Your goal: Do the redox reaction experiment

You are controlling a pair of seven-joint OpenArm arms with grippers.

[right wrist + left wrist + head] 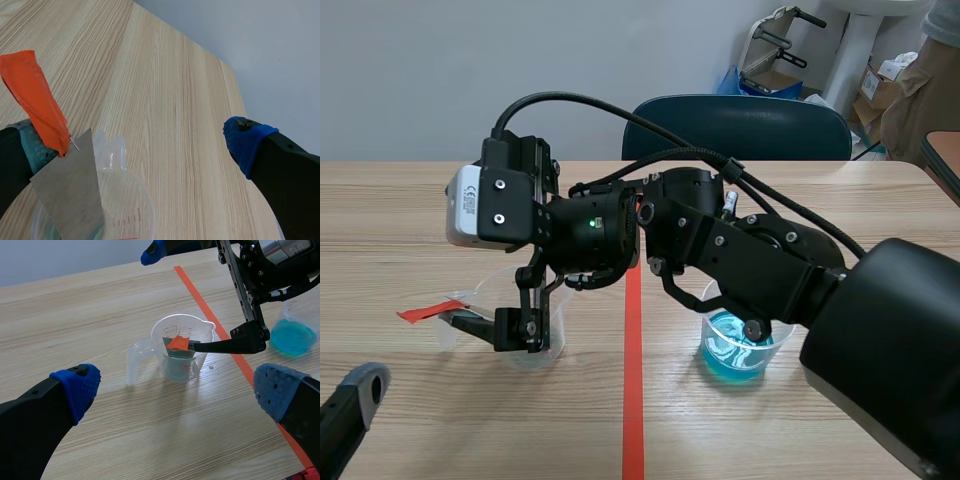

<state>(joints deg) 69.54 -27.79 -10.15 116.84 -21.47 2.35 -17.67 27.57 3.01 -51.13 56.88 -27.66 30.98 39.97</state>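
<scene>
Right tool (137, 145) is wide open, but the metal sheet (70, 190), standing in the clear cup (172, 371) at 9 o'clock from the blue beaker (735, 345), leans on 1 pad (32, 150). My worry is that the orange tab (37, 95) sticks and a pull-away tips the cup. Left tool (177, 390) is wide and empty.

My gripper (140, 142) is spread wide. A grey metal sheet (70, 190) with an orange tape tab (37, 100) rests against one pad (37, 152), dipping into the clear measuring cup (132, 205).
</scene>
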